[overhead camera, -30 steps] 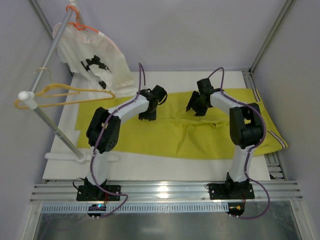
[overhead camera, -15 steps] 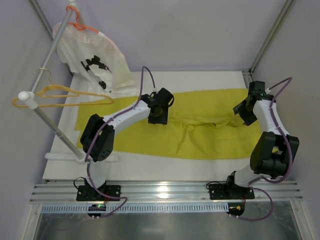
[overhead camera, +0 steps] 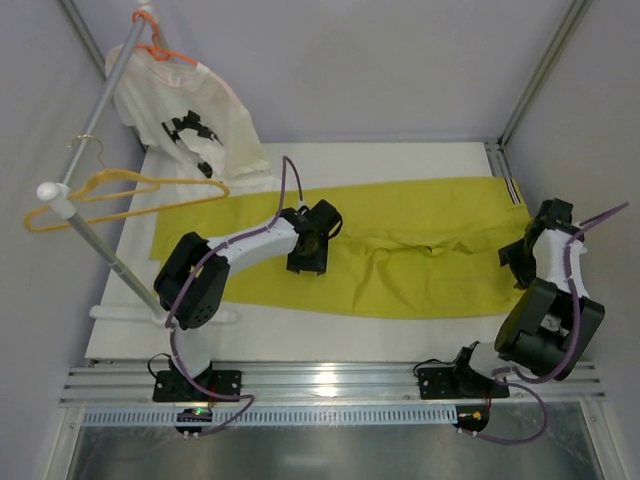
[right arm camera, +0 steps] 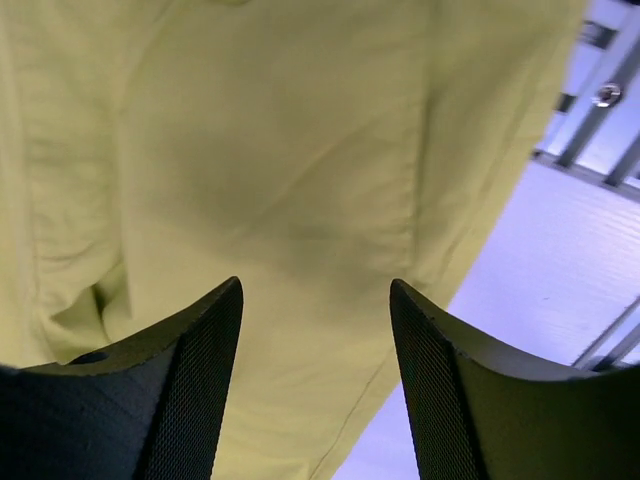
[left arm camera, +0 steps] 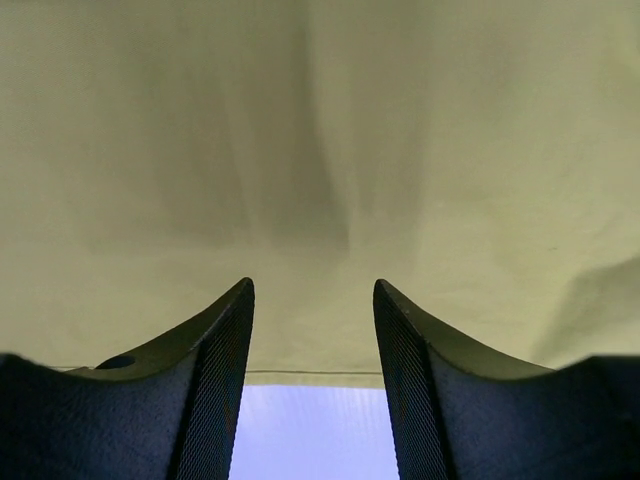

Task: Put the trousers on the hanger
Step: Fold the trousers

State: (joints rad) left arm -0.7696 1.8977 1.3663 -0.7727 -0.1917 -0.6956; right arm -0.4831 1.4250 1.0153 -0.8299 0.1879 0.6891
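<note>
The yellow-green trousers (overhead camera: pixel 400 245) lie flat across the white table, their striped band at the far right. The yellow hanger (overhead camera: pixel 130 190) hangs on the rail at the left. My left gripper (overhead camera: pixel 308 250) is open and empty over the left part of the trousers; in the left wrist view its fingers (left arm camera: pixel 215 370) straddle the cloth's hem (left arm camera: pixel 310 373). My right gripper (overhead camera: pixel 520 258) is open and empty above the trousers' right end; the right wrist view shows cloth (right arm camera: pixel 280 200) under it and the cloth's edge (right arm camera: pixel 440 270) to the right.
A white T-shirt with black print (overhead camera: pixel 190 125) hangs on an orange hanger (overhead camera: pixel 160 50) at the far left of the slanted rail (overhead camera: pixel 90 230). The rail's foot (overhead camera: pixel 160 315) rests at the table's left front. Metal frame rails (overhead camera: pixel 545 320) run along the right edge.
The right arm swung from the trousers' middle out to their right end and rose. The left gripper shifted slightly right, then back toward the near side. Both stayed open.
</note>
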